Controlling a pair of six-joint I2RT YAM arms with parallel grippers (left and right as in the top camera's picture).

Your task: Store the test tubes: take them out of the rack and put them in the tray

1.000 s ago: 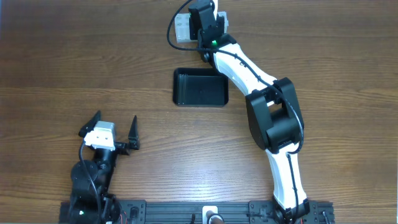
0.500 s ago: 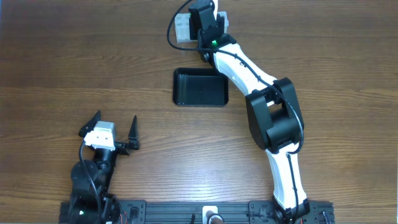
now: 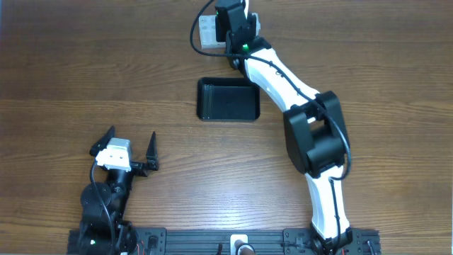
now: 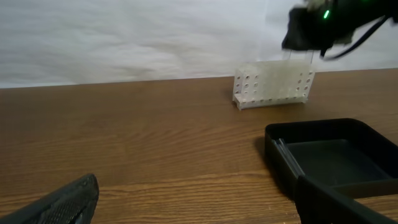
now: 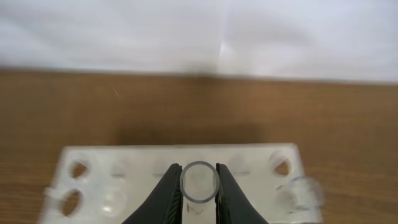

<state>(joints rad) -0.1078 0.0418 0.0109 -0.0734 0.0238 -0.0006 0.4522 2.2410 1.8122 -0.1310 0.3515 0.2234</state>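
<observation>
Right now your right gripper is clamped on a test tube directly over the rack, just beyond the black tray; your left gripper rests spread wide, well apart from both.

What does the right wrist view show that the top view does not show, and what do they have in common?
Right wrist view: the open mouth of a test tube pinched between the fingers of the right end effector, and the holes on top of the rack. Top view: the black tray, the open left end effector and the right arm. Shared: the rack and the wooden table.
</observation>
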